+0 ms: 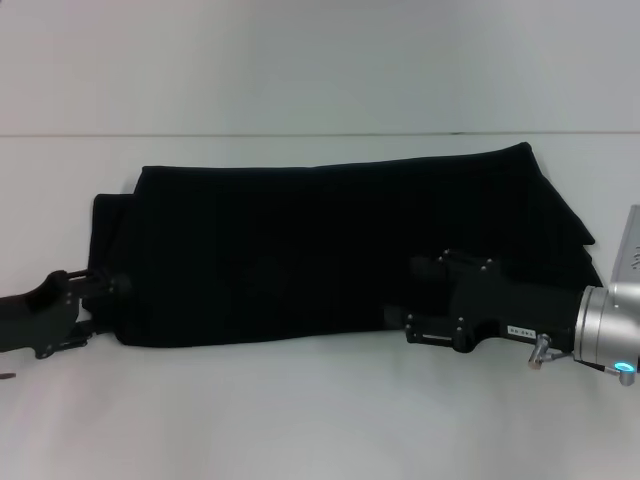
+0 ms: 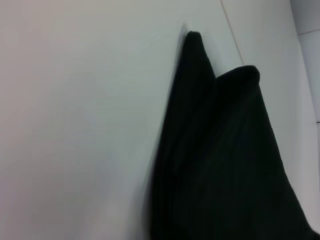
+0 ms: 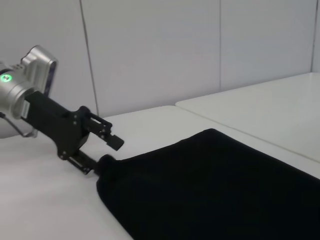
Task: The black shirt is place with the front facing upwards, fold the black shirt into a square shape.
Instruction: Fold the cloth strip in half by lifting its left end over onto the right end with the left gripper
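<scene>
The black shirt lies on the white table as a long band folded lengthwise, running left to right. Its letters and neck label are hidden. My left gripper is at the band's near left corner. In the right wrist view this gripper stands open, its jaws on either side of that shirt corner. My right gripper is low over the band's near edge, right of the middle, with its jaws spread. The left wrist view shows two pointed folds of the shirt.
The white table has bare surface in front of and behind the shirt. A seam line crosses the table behind it. A white panelled wall stands beyond the table's left end.
</scene>
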Robot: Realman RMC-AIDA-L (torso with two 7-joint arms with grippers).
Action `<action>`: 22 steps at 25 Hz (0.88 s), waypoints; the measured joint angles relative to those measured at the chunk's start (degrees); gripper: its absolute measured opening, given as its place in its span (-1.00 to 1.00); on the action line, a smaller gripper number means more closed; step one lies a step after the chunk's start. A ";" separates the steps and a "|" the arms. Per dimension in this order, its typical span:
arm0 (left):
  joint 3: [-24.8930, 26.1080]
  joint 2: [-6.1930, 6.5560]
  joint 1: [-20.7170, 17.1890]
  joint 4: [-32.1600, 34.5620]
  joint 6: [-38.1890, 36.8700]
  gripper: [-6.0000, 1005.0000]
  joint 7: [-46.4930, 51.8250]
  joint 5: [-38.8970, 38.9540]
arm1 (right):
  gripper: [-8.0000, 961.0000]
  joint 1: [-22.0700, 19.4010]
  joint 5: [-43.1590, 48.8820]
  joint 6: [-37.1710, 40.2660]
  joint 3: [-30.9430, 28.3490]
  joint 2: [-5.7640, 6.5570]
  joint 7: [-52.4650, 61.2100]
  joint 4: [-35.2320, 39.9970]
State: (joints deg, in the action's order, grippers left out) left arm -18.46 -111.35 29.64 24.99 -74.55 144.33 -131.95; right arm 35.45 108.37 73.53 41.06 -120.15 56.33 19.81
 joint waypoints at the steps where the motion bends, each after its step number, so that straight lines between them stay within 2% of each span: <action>1: -0.90 0.00 0.11 0.29 -0.01 0.71 -0.42 -0.17 | 0.75 0.01 0.01 0.03 0.18 0.00 0.00 -0.01; 6: -5.31 -0.04 0.51 0.53 0.92 0.43 -0.44 -0.21 | 0.74 0.09 0.05 0.15 0.42 0.00 0.04 -0.03; 17: -5.45 -0.01 0.09 1.35 1.56 -0.51 0.39 -0.24 | 0.74 0.25 -0.15 0.30 0.42 0.00 0.09 -0.03; 19: -5.45 -0.01 0.07 1.36 1.58 -0.80 0.39 -0.24 | 0.74 0.27 -0.20 0.30 0.42 0.00 0.10 -0.04; 22: -5.41 -0.01 0.06 1.38 1.60 -0.80 0.38 -0.24 | 0.74 0.33 -0.26 0.30 0.42 0.00 0.10 -0.04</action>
State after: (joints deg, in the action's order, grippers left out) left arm -23.88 -111.35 29.70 26.37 -72.95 144.71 -132.19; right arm 35.77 108.11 73.83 41.49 -120.14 56.43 19.77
